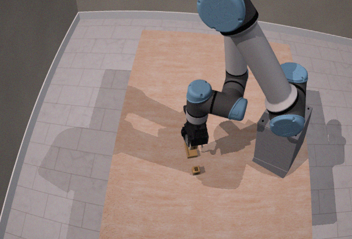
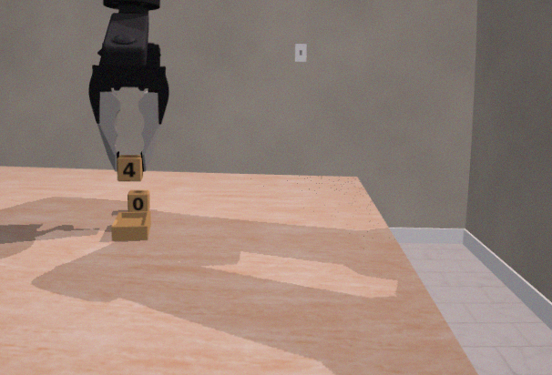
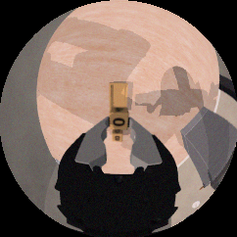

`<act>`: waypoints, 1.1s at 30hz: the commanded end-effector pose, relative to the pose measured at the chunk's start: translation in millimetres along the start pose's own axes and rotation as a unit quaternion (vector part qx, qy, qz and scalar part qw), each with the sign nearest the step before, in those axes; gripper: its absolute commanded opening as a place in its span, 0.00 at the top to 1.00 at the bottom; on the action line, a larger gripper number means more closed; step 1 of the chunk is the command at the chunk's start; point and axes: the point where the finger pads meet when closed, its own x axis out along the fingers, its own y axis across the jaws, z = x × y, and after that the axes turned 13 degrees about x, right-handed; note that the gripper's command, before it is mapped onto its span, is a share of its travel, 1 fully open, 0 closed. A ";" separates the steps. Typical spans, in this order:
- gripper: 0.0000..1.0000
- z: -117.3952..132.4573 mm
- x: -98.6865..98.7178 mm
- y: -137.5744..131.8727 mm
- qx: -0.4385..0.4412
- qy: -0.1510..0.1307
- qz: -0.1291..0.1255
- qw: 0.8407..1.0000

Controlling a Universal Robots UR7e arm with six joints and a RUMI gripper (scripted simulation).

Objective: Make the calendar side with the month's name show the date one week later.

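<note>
My gripper (image 1: 192, 145) (image 2: 129, 164) (image 3: 118, 118) is shut on a small wooden cube (image 2: 129, 168) (image 3: 118, 121). The cube shows a 4 towards the exterior camera and a 0 towards the wrist camera. It hangs a short way above the wooden tray (image 1: 191, 154) (image 2: 130, 231) (image 3: 119, 94), which looks empty. The other cube (image 1: 196, 169) (image 2: 138, 201) stands on the table just outside the tray's end. It shows an 8 on top and a 0 towards the exterior camera. In the top view the gripper body hides most of the held cube.
The wooden table top (image 1: 176, 60) (image 2: 276, 217) ends at an edge on the right in the exterior view. The arm's grey pedestal (image 1: 279, 148) (image 3: 208, 142) stands on the table to the right of the tray.
</note>
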 end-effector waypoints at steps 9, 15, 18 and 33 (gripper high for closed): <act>0.90 -1.3 19.8 -5.3 0.000 0.002 -0.006 1.000; 0.90 -0.8 19.9 -3.7 0.000 0.002 -0.005 1.000; 0.90 -0.9 19.5 -4.1 0.000 0.002 -0.006 1.000; 0.90 -0.9 19.5 -4.1 0.000 0.002 -0.006 1.000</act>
